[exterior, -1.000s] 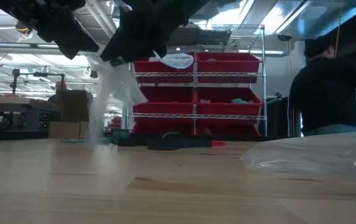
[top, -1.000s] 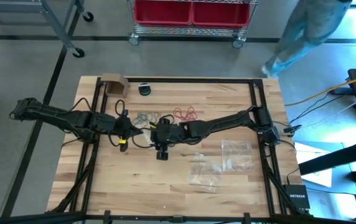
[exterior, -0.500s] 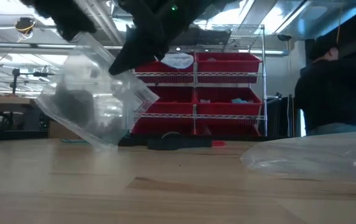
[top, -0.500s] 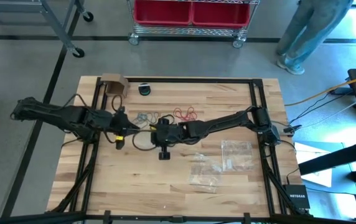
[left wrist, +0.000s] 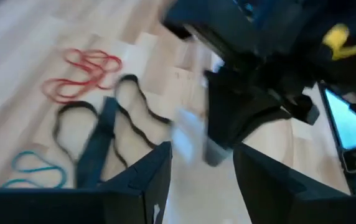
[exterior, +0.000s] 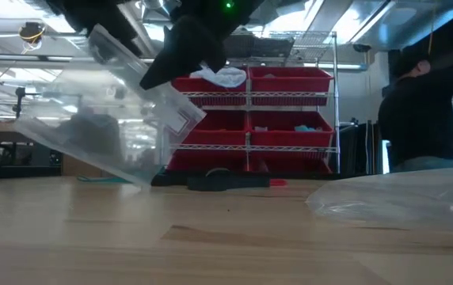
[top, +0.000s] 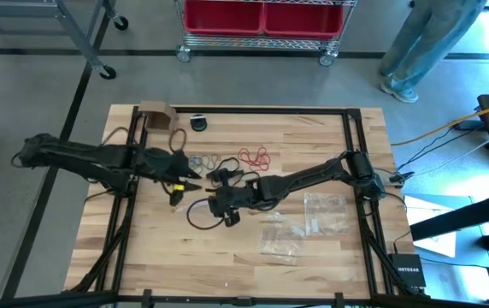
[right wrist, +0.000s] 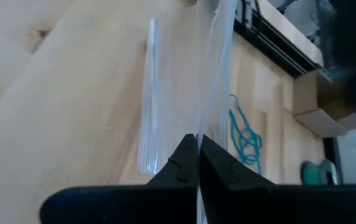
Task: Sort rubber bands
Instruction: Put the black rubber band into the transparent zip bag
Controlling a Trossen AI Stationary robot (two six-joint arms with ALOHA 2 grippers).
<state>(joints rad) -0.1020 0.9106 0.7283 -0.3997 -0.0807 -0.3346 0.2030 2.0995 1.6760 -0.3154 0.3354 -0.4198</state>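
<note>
The right gripper (right wrist: 196, 163) has its fingers pressed together on the top edge of a clear zip bag (exterior: 104, 131), which hangs tilted below it, one corner just above the wooden table (top: 227, 257). A dark box behind it shows through the plastic, but the bag is empty.

The left gripper (left wrist: 200, 168) stands with its jaws wide apart and nothing between them, just beside the bag's mouth and facing the right gripper. Both arms reach in low from opposite sides and nearly meet over the middle of the table.

Beyond the left gripper's fingers lie loose black bands (left wrist: 128, 112), then red rubber bands (left wrist: 81, 71); teal rubber bands (left wrist: 35, 171) lie nearer, off to one side. More empty clear bags (top: 313, 218) lie behind the right gripper, under its arm.
</note>
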